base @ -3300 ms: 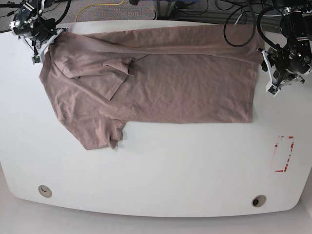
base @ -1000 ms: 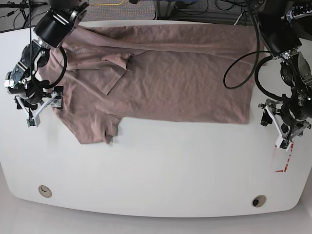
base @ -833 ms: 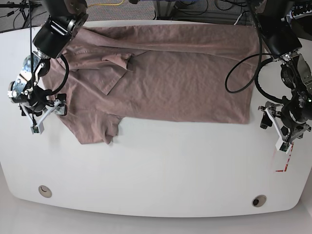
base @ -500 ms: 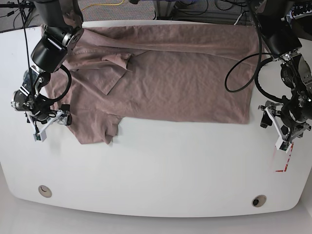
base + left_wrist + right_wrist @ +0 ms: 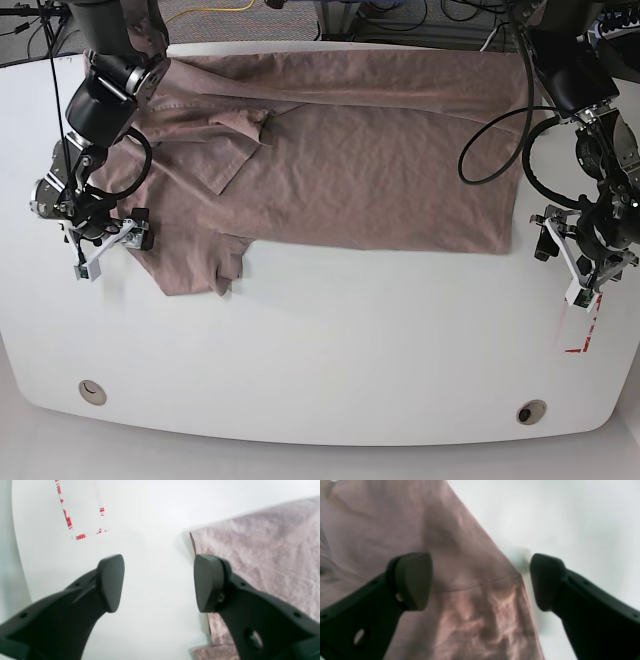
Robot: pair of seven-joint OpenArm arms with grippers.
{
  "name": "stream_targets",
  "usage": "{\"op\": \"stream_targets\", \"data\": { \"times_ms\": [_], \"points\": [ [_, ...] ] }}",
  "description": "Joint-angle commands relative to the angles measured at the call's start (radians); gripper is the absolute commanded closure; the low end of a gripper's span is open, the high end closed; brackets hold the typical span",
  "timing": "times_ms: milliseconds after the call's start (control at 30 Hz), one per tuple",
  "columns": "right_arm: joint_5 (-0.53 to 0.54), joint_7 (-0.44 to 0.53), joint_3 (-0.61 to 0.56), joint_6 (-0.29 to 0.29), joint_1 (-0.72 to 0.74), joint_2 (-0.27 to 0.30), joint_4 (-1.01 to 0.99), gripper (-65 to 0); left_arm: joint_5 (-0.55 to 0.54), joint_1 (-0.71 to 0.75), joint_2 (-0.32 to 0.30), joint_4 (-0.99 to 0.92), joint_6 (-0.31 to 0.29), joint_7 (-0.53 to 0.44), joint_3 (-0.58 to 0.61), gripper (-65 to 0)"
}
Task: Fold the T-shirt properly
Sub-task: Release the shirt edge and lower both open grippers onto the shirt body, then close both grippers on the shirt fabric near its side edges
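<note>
White table [image 5: 330, 350], T-shirt [image 5: 370, 160] spread, both hands [image 5: 108, 243] [image 5: 568, 262] spread apart, empty, at its edges

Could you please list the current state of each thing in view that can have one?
T-shirt: lying flat and wrinkled on the table, far edge folded over, near sleeve still spread out, not held.
Right gripper: open, fingers straddling the sleeve's outer edge.
Left gripper: open, holding nothing, one finger over the T-shirt's corner, the other over bare table.
</note>
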Motion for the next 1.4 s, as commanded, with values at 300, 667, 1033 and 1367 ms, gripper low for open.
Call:
{"op": "stream_targets", "data": {
  "times_ms": [300,667,1033,1367],
  "points": [
    [0.005,-0.010,0.000,0.002,0.009,0.001,0.008,-23.3,-0.005,-0.025,-0.001,0.011,-0.001,-0.016,-0.001,-40.8],
    [-0.001,-0.010,-0.003,0.002,0.010,0.001,0.010,-2.7,0.031,-0.070,0.021,-0.136,-0.001,-0.016,-0.001,-41.7],
    [-0.001,-0.012,-0.003,0.002,0.010,0.001,0.010,-2.7,0.035,-0.111,0.045,-0.323,0.001,-0.094,-0.007,-48.1],
    [0.000,-0.013,-0.003,0.002,0.010,-0.001,0.010,-2.7,0.034,-0.116,0.047,-0.474,0.001,-0.171,-0.004,-48.5]
  ]
}}
